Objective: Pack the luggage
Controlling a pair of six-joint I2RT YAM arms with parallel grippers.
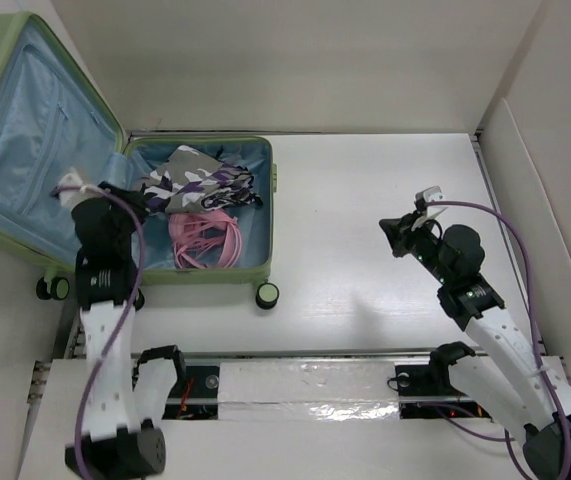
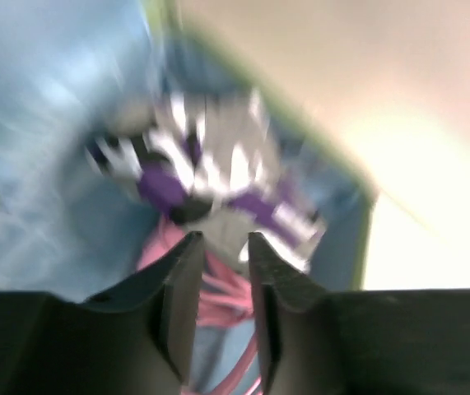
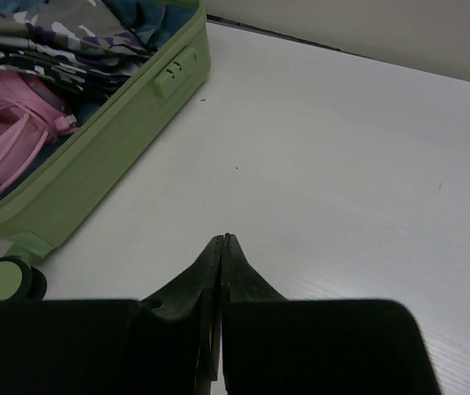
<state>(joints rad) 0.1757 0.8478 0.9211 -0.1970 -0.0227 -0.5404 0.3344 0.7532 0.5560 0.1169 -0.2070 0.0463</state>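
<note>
Left hand narrowly apart, empty, above open luggage at far-left of table. Right hand pressed together, empty, over bare table. Risk: left fingers snag pink straps, dragging patterned cloth over rim, so lid can't close.

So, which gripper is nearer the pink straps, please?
Left: the left gripper hovers over the luggage, close to the pink straps; the right gripper is away over the table.

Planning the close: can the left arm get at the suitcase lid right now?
Probably yes. The left gripper hangs open over the suitcase, with the raised lid right beside it and nothing between them.
</note>
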